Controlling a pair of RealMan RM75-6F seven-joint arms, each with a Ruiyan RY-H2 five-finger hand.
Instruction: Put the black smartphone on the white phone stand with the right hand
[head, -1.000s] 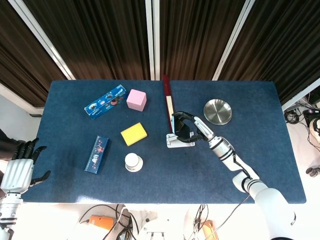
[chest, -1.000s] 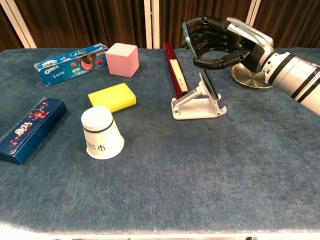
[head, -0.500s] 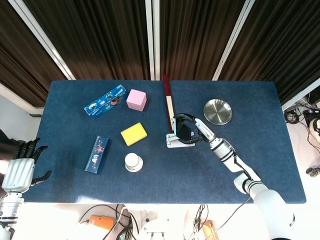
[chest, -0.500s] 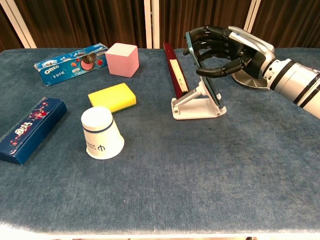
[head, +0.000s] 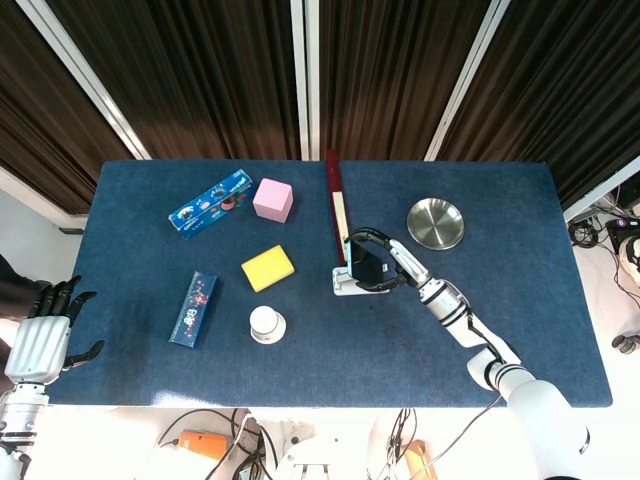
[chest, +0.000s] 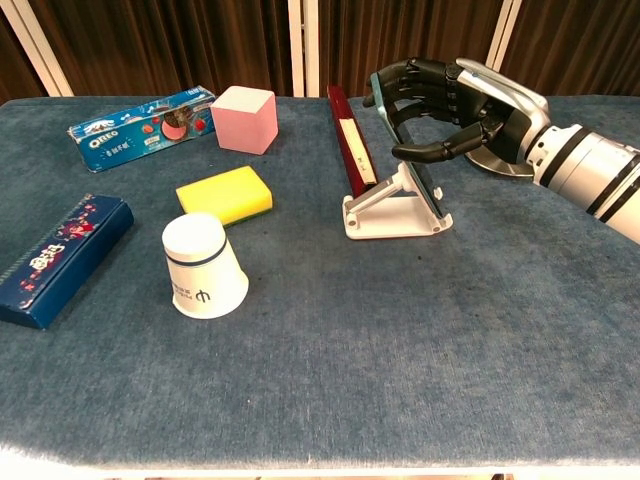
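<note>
The black smartphone (head: 364, 268) leans along the sloped back of the white phone stand (head: 345, 288), seen edge-on in the chest view as a thin dark strip (chest: 425, 183). Its lower end sits at the lip of the stand (chest: 390, 218). My right hand (head: 385, 265) grips the phone's upper part, with the fingers curled over the top and the thumb at its near side edge. My left hand (head: 40, 335) hangs off the table's left edge with its fingers apart, holding nothing.
A dark red box (chest: 350, 140) stands on edge right behind the stand. A metal dish (head: 435, 223) lies behind my right hand. To the left are a yellow sponge (chest: 225, 194), a white cup (chest: 203, 265), a pink cube (chest: 243, 118), an Oreo box (chest: 140, 115) and a blue box (chest: 60, 258).
My right hand has come down a little with the phone, settling it lower against the stand. The left hand has not moved.
</note>
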